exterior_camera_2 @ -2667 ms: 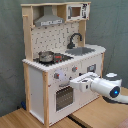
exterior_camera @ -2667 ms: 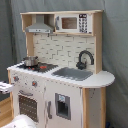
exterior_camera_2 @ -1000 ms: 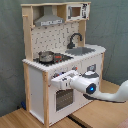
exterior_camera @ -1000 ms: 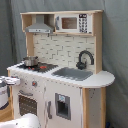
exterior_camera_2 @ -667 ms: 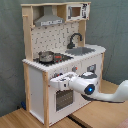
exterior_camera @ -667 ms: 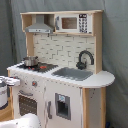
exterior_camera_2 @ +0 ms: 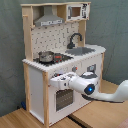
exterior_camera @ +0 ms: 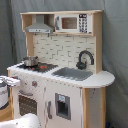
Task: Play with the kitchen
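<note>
Where the first exterior view looks across the scene, the kitchen [exterior_camera: 60, 70] fills the frame, a small pot [exterior_camera: 30, 61] on its hob, a black faucet [exterior_camera: 85, 58] over the grey sink [exterior_camera: 74, 73], and only a sliver of the gripper [exterior_camera: 9, 81] shows at the first exterior view's left edge, level with the knobs. Seen in the second exterior view, the white arm [exterior_camera_2: 100, 92] reaches from the second exterior view's right, bringing the gripper [exterior_camera_2: 56, 80] against the front panel just above the oven door [exterior_camera_2: 64, 98], probably to work a knob or the door; whether the fingers are open or closed I cannot tell.
</note>
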